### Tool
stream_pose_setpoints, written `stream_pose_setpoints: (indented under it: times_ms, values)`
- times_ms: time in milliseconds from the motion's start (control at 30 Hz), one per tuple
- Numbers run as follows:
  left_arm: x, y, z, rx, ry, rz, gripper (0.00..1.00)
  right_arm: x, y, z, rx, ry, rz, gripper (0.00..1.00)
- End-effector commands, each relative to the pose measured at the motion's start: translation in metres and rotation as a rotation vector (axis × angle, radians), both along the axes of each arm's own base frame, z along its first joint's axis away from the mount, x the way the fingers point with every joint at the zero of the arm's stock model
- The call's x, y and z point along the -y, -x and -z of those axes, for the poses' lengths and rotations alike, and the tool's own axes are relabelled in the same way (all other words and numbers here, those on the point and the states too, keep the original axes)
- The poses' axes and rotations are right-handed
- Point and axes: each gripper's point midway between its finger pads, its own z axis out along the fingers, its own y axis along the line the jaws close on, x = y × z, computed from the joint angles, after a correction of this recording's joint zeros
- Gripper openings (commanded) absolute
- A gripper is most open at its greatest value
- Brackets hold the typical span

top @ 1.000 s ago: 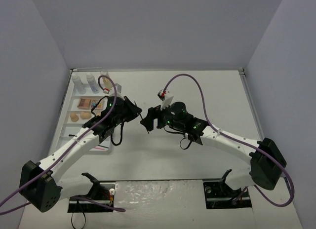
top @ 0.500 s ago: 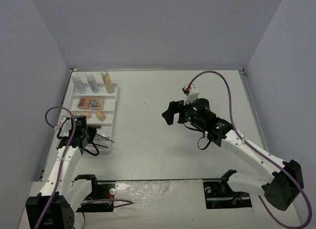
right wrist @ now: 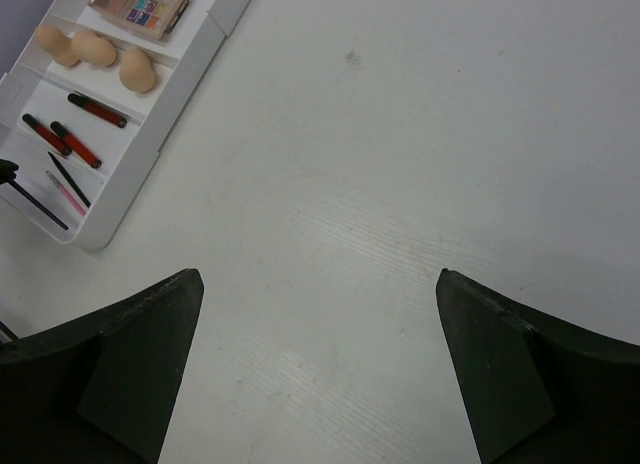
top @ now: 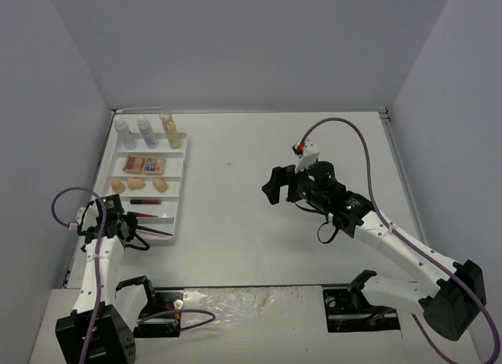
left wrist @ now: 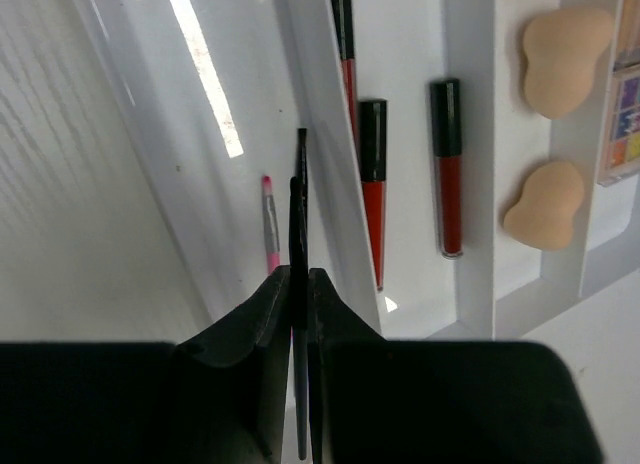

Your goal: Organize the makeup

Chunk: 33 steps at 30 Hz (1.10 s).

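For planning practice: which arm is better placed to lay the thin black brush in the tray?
Left: the left hand grips the brush over the tray; the right hand is open, far away.

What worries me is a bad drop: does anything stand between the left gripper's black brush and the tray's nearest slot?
Nothing visible does. The left gripper holds the black brush over that slot, where a pink brush and a black pencil lie flat. The slot's inner wall runs close beside the tip.
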Motion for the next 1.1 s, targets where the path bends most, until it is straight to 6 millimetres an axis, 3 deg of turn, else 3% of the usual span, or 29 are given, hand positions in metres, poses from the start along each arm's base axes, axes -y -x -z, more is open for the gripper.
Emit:
stream_pose_setpoints:
  times_ms: [0, 100, 200, 267, 367, 467, 600, 733, 867, 1067]
  values:
    - [-0.009, -0.014, -0.017, 0.057, -0.014, -0.021, 0.19, 0.0, -0.007, -0.019, 0.067, -0.027, 0.016, 1.0]
    - [-0.009, -0.013, -0.02, 0.058, -0.017, -0.015, 0.4, 0.002, -0.007, -0.019, 0.068, -0.017, 0.02, 1.0]
    - [-0.007, -0.011, -0.029, 0.079, -0.023, -0.002, 0.68, 0.004, -0.009, -0.02, 0.071, -0.01, 0.031, 1.0]
    - [-0.007, -0.01, -0.037, 0.082, -0.038, 0.017, 0.8, 0.005, -0.009, -0.021, 0.072, -0.005, 0.038, 1.0]
    - [-0.008, -0.006, -0.056, 0.069, -0.085, 0.078, 0.9, 0.01, -0.013, -0.028, 0.09, 0.013, 0.059, 1.0]
    - [-0.011, -0.006, -0.087, 0.077, -0.166, 0.165, 0.93, 0.022, -0.019, -0.036, 0.114, 0.042, 0.12, 1.0]
    - [-0.01, -0.008, -0.15, 0.131, -0.347, 0.332, 0.96, 0.041, -0.025, -0.054, 0.15, 0.089, 0.204, 1.0]
    - [0.01, -0.007, -0.213, 0.223, -0.518, 0.528, 0.97, 0.068, -0.029, -0.086, 0.228, 0.153, 0.303, 1.0]
    - [0.031, 0.008, -0.275, 0.341, -0.672, 0.684, 0.97, 0.094, -0.025, -0.12, 0.315, 0.212, 0.369, 1.0]
    - [0.047, 0.044, -0.313, 0.424, -0.799, 0.824, 0.97, 0.119, -0.006, -0.159, 0.406, 0.204, 0.406, 1.0]
